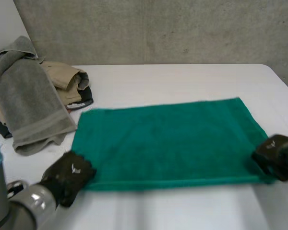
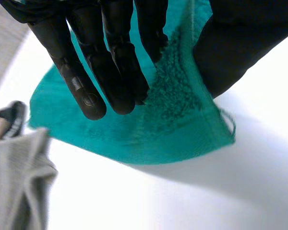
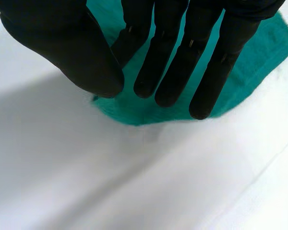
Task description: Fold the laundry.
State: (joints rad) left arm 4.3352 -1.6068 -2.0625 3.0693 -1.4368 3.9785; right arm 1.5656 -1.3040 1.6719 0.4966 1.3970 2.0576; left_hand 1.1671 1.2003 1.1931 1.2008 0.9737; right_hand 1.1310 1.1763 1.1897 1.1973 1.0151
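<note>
A green towel lies spread flat on the white table, long side running left to right. My left hand is at its near left corner. Seen from the left wrist, that hand pinches the towel's corner between straight fingers and thumb, and the corner is lifted slightly off the table. My right hand is at the near right corner. From the right wrist, its fingers and thumb close over the towel's corner, with the cloth between them.
A pile of laundry sits at the table's far left: a grey towel, also seen beside my left hand, over a beige garment and a dark one. A concrete wall stands behind the table.
</note>
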